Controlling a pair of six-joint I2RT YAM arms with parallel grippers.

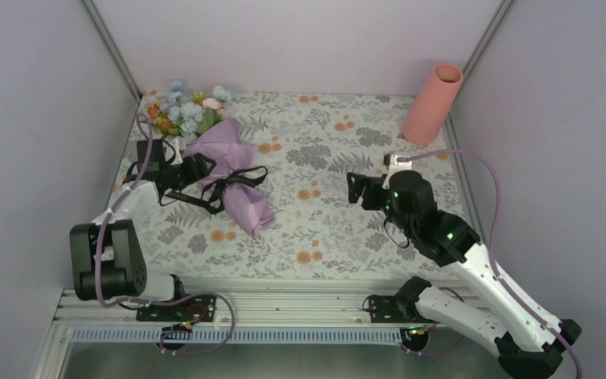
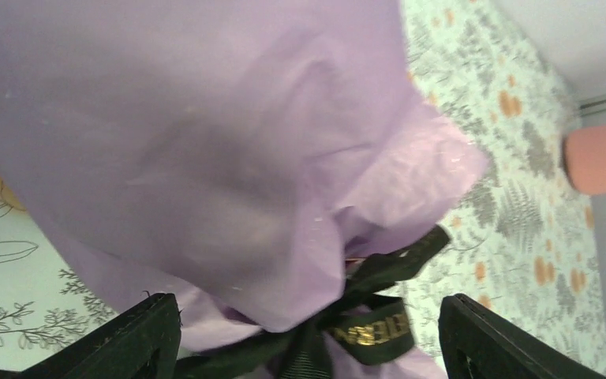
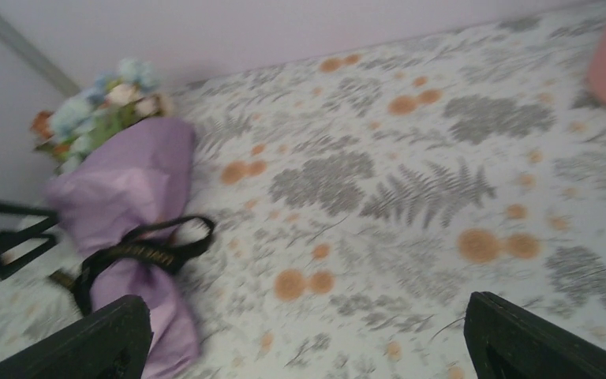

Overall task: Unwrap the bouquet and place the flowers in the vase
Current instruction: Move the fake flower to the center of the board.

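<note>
The bouquet (image 1: 225, 170) lies on its side at the left of the counter (image 1: 323, 237) in the top view. Its flowers (image 1: 185, 106) point to the upper left corner, and its lilac paper tail runs down toward the centre. A black ribbon (image 1: 229, 189) with gold lettering is tied around the paper's waist. The left tool (image 2: 304, 335) is open. In the left wrist view its two dark fingers (image 2: 138, 339) stand wide apart at the lower corners, with the wrapped paper and ribbon between them; whether they touch the paper I cannot tell. The right tool (image 1: 353, 189) is right of centre, open wide with nothing between its fingers, well apart from the bouquet. The salmon-pink vase (image 1: 434, 103) stands upright in the upper right corner.
</note>
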